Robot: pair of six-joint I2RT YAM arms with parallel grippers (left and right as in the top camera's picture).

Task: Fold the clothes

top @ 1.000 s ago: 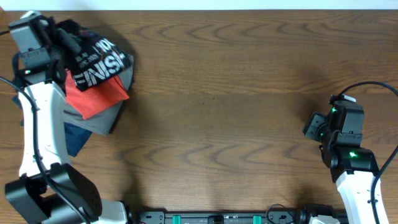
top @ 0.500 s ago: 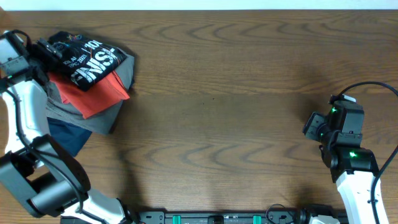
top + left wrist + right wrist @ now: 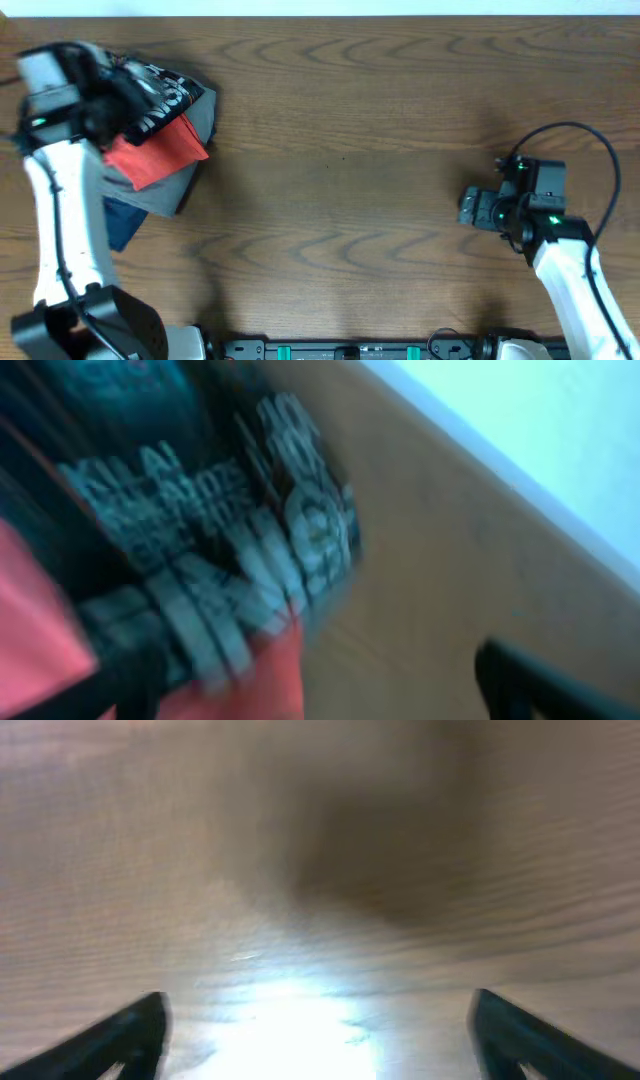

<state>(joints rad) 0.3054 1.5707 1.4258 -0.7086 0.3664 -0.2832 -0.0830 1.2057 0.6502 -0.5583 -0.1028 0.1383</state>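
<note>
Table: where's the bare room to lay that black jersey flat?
Bare wood runs across the middle of the table, from the red shirt to the right gripper. The far-left corner is crowded: the jersey tops the red shirt and grey garment, with the left arm over them.

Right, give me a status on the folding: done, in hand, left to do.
Done: the black jersey lies as a compact bundle atop the red shirt on the pile, though rumpled. In hand: nothing gripped. The left gripper hovers at the jersey, jaws apparently apart in a blurred view; the right gripper is open over bare table. Left: probably neatening the jersey, if anything.
</note>
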